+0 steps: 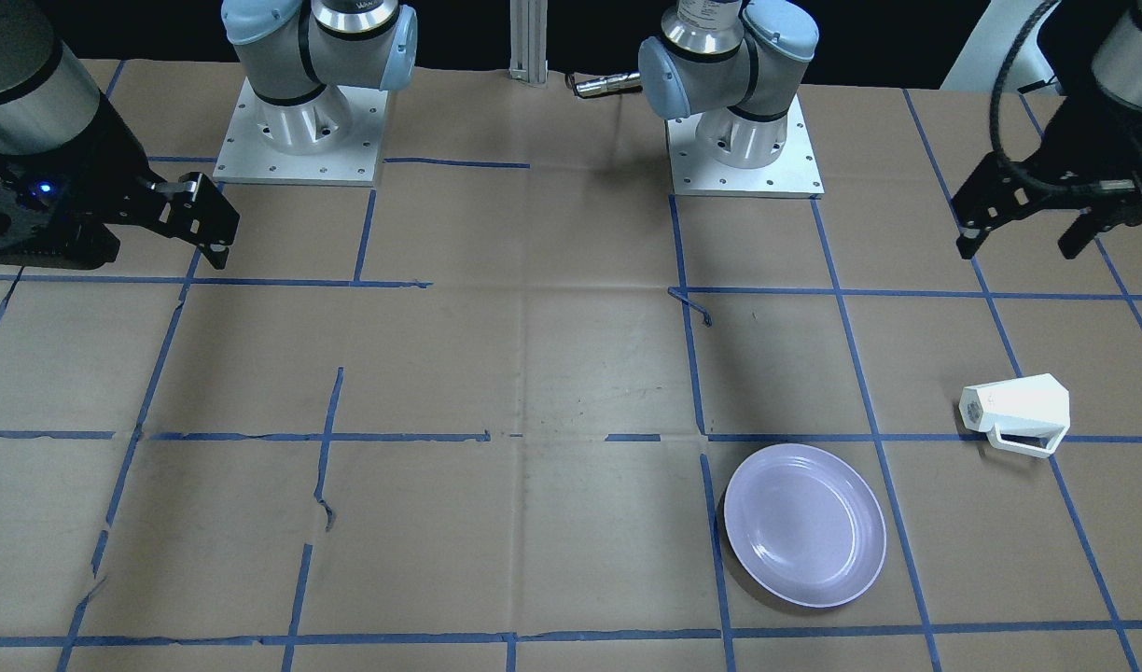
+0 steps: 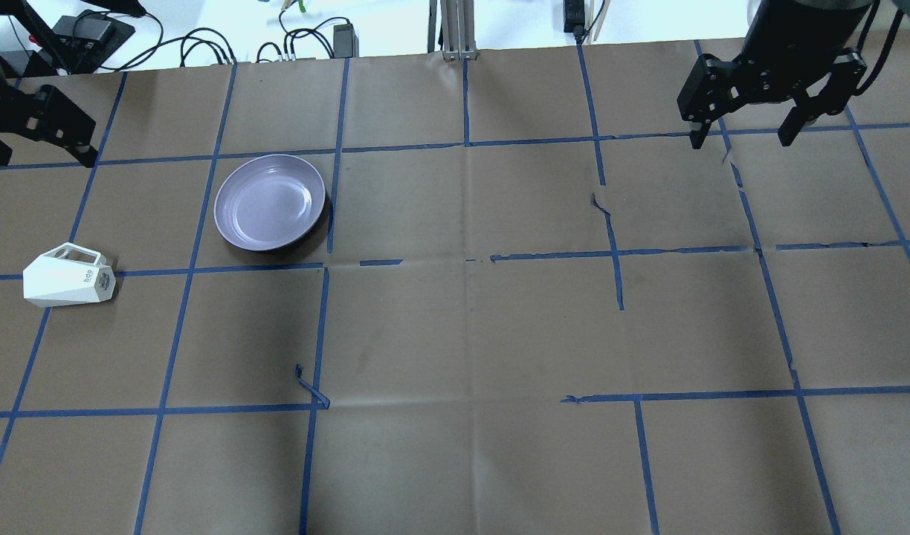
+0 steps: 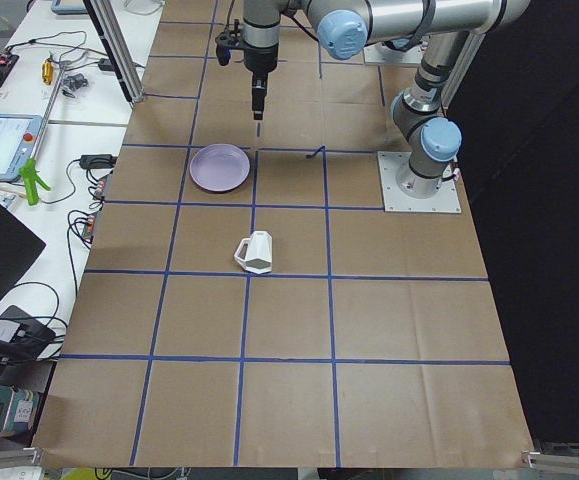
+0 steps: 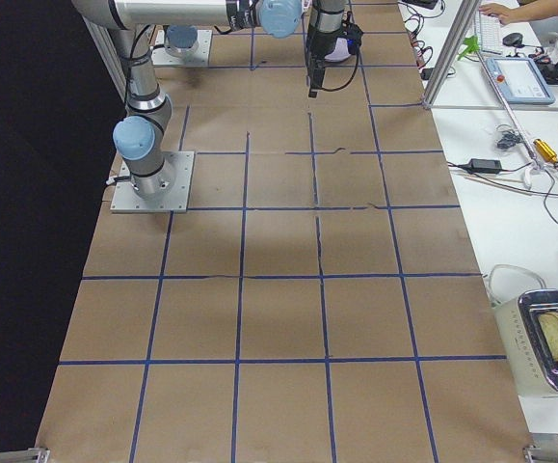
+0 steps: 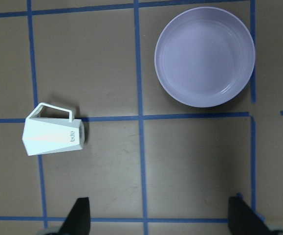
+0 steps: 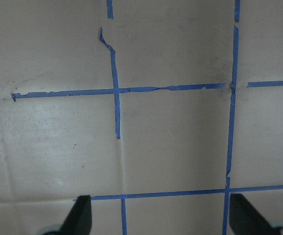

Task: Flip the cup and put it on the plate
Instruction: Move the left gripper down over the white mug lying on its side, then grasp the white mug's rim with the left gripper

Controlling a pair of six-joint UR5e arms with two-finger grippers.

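Nearest, a small white faceted cup (image 2: 68, 276) lies on its side on the brown paper-covered table (image 2: 462, 334), handle toward twelve o'clock. Beyond it, at two o'clock, sits the round glossy lavender plate (image 2: 270, 200). Farthest back, left gripper (image 2: 44, 157) and right gripper (image 2: 741, 141) hover, fingers apart.

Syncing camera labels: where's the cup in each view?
Front-facing: cup at right, lying on its side, up-right of the plate.
Overhead: cup at left edge, below-left of plate.
Exterior left: cup near centre, closer to camera than plate.
Exterior right: not in it.
Left wrist: cup at left, plate upper right.
Right wrist: not in it.
Shared landmark: the plate.
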